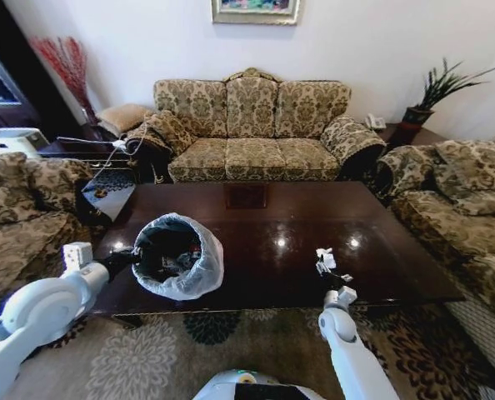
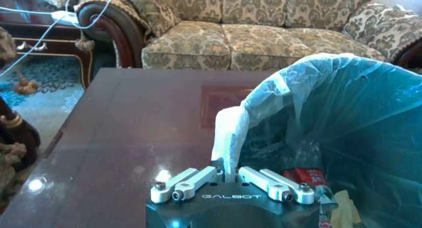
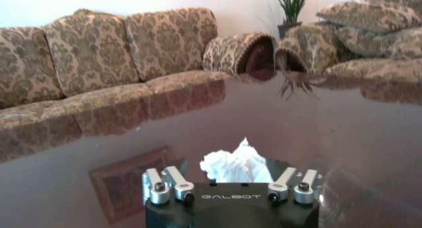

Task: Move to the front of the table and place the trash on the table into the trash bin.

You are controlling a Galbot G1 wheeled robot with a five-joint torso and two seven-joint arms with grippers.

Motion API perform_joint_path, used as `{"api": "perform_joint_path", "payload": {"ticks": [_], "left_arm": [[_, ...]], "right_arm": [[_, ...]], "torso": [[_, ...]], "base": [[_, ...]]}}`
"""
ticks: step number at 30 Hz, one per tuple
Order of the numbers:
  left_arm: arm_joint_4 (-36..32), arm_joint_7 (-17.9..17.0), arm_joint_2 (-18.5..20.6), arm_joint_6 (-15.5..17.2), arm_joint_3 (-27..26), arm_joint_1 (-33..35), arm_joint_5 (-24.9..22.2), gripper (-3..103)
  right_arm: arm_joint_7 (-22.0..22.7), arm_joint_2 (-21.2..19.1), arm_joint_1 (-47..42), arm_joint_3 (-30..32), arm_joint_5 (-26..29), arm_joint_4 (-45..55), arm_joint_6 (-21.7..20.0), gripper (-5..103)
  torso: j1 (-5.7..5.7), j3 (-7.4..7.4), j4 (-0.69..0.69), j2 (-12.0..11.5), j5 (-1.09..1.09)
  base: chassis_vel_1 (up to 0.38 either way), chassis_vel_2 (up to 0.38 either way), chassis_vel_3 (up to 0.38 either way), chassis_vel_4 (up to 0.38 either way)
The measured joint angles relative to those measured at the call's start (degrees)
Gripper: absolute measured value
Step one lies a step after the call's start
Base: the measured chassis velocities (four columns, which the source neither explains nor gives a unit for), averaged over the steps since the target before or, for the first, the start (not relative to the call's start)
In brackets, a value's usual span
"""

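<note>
Your left gripper point(image 2: 226, 174) is clenched on the bag rim of the bin point(image 1: 178, 256), which it holds tilted over the near left part of the table point(image 1: 264, 208). Inside the bin you see a bottle point(image 2: 309, 177). Your right gripper point(image 3: 232, 172) is closing on a crumpled tissue point(image 3: 235, 164) on the table, near its front edge.

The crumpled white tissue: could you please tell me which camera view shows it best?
The right wrist view: the crumpled white tissue sits close up, between the right tool's fingers. The head view shows it small, by the table's near edge. The left wrist view faces the bin.
</note>
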Motion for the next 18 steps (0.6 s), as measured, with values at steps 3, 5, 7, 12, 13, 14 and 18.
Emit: {"api": "perform_joint_path", "payload": {"ticks": [3,5,7,12,13,14,18], "left_arm": [[0.06,0.03,-0.11,-0.03,0.09,0.06,0.0,0],[0.06,0.06,-0.12,-0.04,0.18,0.05,0.0,0],[0.05,0.08,-0.15,-0.05,0.22,0.02,0.0,0],[0.04,0.07,-0.35,-0.08,0.23,0.02,0.02,0],[0.03,0.07,-0.5,-0.08,0.23,0.09,0.05,0],[0.02,0.07,-0.6,-0.09,0.23,0.13,0.08,0],[-0.19,0.12,-1.02,-0.11,0.19,0.26,0.24,0]], "right_arm": [[-0.01,-0.43,0.63,0.19,1.37,-1.12,-0.37,65],[-0.06,-0.46,1.39,0.43,1.92,-2.04,-0.56,54],[-0.1,-0.52,1.99,0.46,2.66,-2.66,-0.89,49],[-0.46,-0.62,2.78,0.44,3.88,-3.05,-1.57,32],[-0.65,-0.65,2.91,0.43,4.02,-3.05,-1.76,27],[-0.72,-0.65,2.98,0.43,4.1,-3.05,-1.86,22],[-0.95,-0.79,3.14,0.29,4.8,-3.11,-2.04,6]], "torso": [[0.0,0.01,-0.04,0.0,0.06],[0.0,0.01,-0.06,0.0,0.04],[0.0,0.0,-0.06,-0.01,0.02],[0.0,0.0,-0.03,-0.01,0.0],[0.0,0.0,-0.03,-0.01,0.0],[0.0,0.0,-0.03,-0.01,0.0],[0.0,0.0,-0.04,-0.01,0.03]], "base": [[0.0,0.0,0.0,0.0],[0.0,0.0,0.0,0.0],[0.0,0.0,0.0,0.0],[0.0,0.0,0.0,0.0],[0.0,0.0,0.0,0.0],[0.0,0.0,0.0,0.0],[0.0,0.0,0.0,0.0]]}}
